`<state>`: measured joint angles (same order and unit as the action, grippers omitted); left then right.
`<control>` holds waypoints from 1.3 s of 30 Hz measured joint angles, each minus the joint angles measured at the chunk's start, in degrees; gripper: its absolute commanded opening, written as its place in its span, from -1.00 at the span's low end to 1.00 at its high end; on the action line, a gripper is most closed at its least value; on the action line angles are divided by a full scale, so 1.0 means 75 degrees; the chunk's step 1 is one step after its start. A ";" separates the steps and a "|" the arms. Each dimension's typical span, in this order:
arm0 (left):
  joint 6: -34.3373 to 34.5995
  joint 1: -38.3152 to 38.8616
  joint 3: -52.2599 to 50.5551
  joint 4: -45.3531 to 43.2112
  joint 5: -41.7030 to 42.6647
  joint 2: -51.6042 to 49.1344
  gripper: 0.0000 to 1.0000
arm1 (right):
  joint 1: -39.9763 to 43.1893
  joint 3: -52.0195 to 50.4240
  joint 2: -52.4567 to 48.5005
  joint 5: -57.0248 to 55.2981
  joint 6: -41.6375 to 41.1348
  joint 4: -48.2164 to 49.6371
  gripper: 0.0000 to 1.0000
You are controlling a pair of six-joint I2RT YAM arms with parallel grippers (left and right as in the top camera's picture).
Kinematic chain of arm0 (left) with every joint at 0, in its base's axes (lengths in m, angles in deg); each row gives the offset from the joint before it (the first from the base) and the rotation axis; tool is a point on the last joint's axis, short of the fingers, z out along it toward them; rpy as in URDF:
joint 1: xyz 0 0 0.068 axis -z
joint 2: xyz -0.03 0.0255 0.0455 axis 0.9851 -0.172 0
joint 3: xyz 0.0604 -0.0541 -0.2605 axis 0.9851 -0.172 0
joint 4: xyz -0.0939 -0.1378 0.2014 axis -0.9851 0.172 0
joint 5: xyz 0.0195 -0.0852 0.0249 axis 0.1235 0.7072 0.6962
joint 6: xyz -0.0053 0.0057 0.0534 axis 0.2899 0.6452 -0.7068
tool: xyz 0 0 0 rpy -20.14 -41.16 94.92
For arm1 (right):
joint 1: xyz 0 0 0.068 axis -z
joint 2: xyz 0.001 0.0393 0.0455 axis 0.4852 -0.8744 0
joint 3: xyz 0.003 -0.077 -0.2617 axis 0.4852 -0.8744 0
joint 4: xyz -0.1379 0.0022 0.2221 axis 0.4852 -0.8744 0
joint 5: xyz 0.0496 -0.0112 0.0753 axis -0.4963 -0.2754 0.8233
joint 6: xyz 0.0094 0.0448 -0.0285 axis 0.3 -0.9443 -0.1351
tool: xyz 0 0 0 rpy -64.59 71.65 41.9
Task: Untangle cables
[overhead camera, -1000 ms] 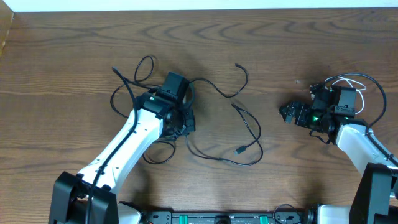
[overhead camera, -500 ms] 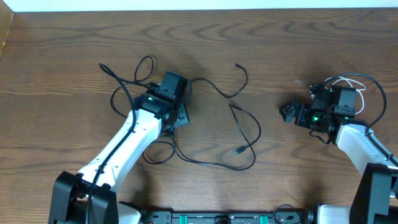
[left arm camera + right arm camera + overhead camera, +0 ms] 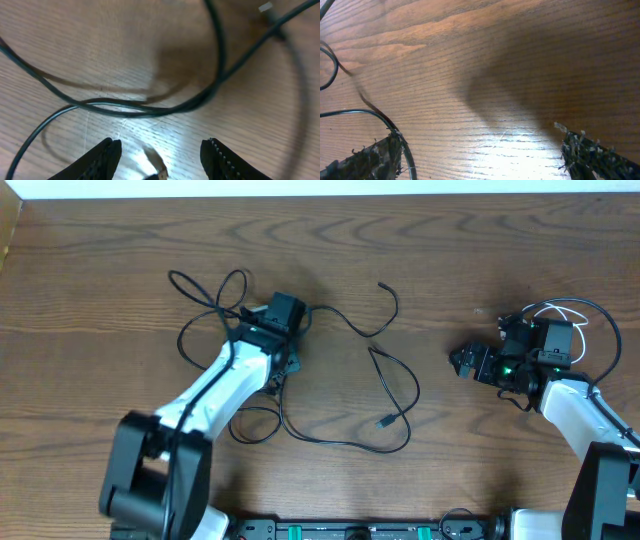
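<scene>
Several thin black cables lie looped and crossing over the left half of the wooden table, with one strand running toward the centre. A short white cable curls at the far right behind the right arm. My left gripper hangs open over the tangle. In the left wrist view black cables cross just ahead of the left gripper, and a small plug tip lies loose between its spread fingers. My right gripper stands open over bare wood. In the right wrist view a black cord runs past its left finger.
The tabletop's far edge runs along the top. Bare wood lies between the tangle and the right arm. The arm bases and their thicker cords sit at the near edge.
My left gripper has gone from shut to open and shifted slightly up and left. The black cable it was pulling now lies on the table, its loops drawn leftward. The right arm has not moved.
</scene>
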<state>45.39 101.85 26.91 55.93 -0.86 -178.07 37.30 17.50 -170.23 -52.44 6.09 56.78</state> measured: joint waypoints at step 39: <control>-0.0571 0.0000 0.0055 -0.0982 -0.0548 0.3730 -0.85 | 0.0000 0.0000 0.0000 -0.0003 0.0000 0.0003 0.99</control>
<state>41.11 101.85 27.32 48.56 -4.97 -150.09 37.30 17.50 -170.23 -52.47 6.09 56.81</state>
